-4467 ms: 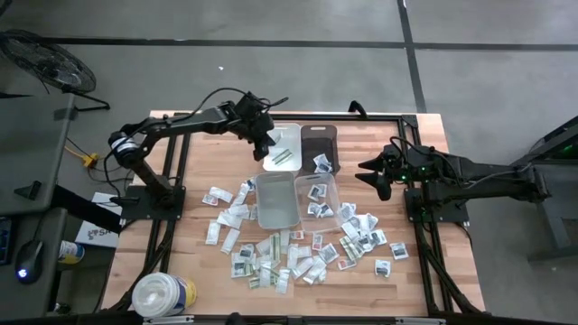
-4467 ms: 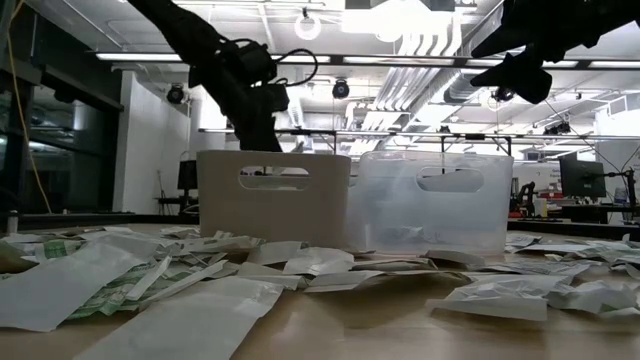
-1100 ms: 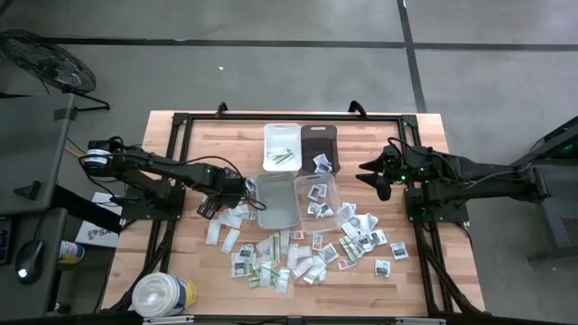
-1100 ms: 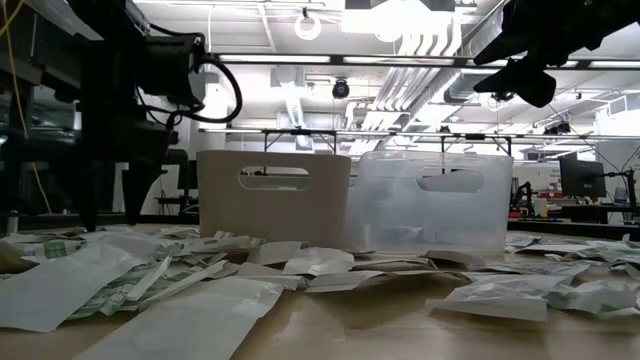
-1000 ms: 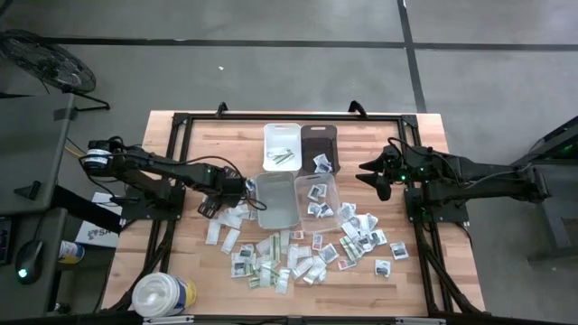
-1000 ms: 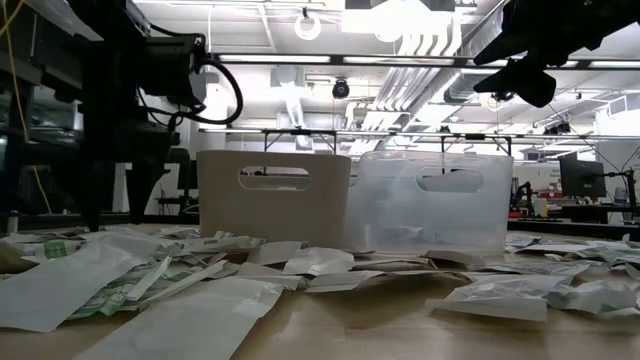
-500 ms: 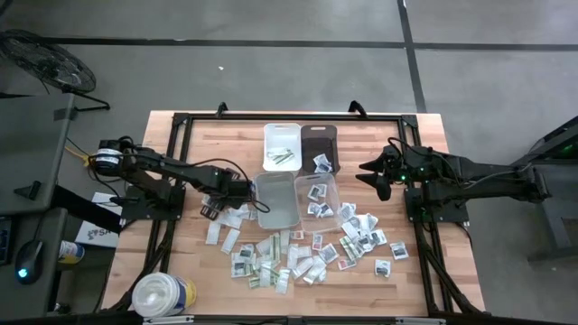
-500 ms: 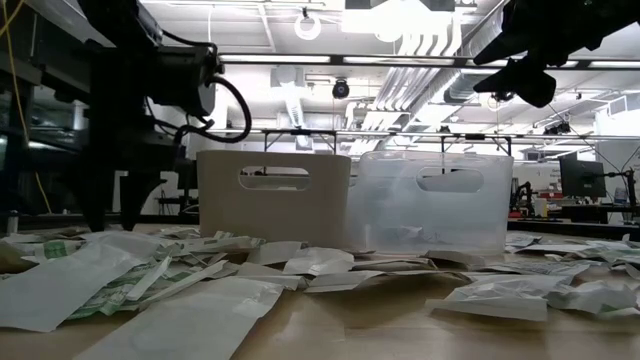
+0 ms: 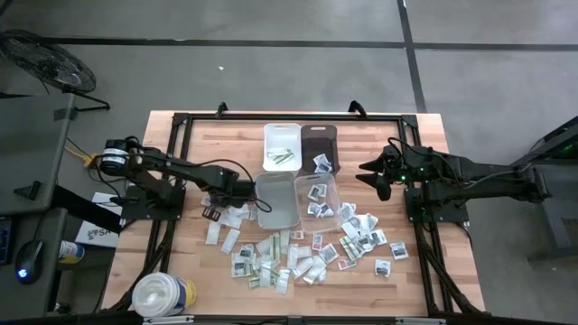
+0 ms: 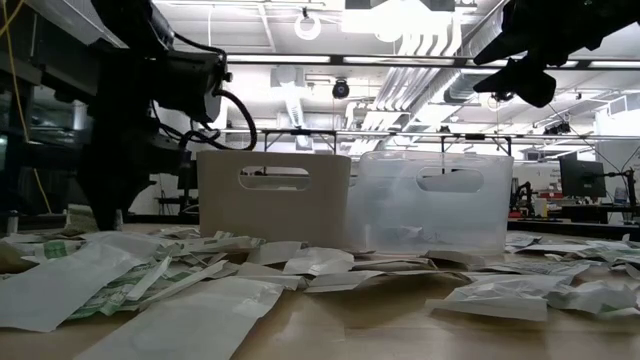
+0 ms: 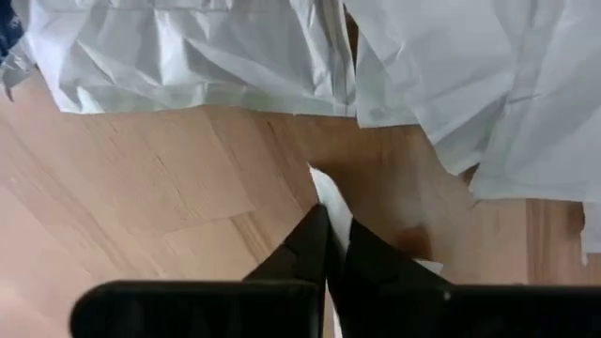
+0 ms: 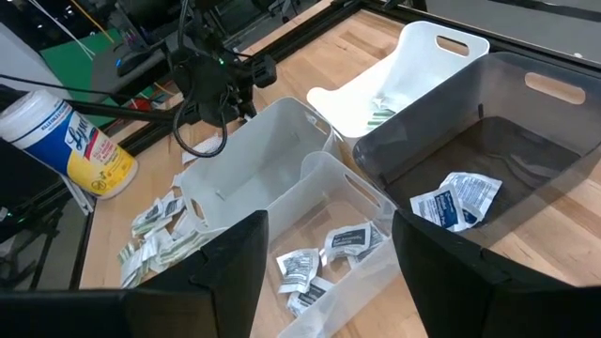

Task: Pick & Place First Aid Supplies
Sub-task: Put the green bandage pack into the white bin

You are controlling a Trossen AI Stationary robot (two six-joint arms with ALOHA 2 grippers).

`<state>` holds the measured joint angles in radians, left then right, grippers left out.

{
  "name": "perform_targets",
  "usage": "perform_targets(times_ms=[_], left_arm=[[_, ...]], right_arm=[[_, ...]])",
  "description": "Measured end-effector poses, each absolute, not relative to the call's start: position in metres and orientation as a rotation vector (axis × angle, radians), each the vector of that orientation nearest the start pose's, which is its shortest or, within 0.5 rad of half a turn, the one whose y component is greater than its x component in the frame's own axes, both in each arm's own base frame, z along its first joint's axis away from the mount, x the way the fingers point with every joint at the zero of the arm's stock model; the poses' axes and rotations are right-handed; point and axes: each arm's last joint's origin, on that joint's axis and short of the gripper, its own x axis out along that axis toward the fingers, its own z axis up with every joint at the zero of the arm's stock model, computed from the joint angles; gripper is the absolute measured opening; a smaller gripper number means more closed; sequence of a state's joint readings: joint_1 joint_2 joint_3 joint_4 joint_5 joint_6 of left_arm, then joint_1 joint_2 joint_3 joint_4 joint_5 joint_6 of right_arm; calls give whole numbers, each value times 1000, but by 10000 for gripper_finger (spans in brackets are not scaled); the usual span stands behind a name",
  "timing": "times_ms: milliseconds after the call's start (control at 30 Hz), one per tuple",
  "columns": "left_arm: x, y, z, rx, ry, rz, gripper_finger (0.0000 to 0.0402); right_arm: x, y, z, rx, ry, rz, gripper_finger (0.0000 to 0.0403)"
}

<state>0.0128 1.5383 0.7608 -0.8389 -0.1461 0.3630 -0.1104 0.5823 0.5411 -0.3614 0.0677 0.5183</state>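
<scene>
Packet is pinched only by its thin edge in the closed left claw at the tabletop's 9 o'clock, so we judge it may slip on lifting; right claw waits apart.

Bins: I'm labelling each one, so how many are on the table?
4, in a two-by-two cluster: white bin and dark bin at the far side, a grey bin and a clear bin just in front. None seems hidden.
</scene>
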Motion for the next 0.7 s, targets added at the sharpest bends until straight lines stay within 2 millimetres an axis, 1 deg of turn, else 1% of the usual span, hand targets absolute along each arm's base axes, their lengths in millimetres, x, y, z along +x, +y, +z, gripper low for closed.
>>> perform_targets(times_ms=[267, 367, 567, 700], left_arm=[[251, 8, 175, 410, 1510, -143, 2], [260, 14, 190, 395, 1475, -121, 1], [275, 38, 225, 353, 1406, -36, 1], [286, 62, 251, 285, 1281, 23, 1]], right_arm=[[135, -17, 261, 518, 344, -275, 222], [135, -17, 261, 519, 344, -269, 222], [135, -16, 261, 528, 347, -255, 222], [135, -16, 261, 524, 347, -255, 222]])
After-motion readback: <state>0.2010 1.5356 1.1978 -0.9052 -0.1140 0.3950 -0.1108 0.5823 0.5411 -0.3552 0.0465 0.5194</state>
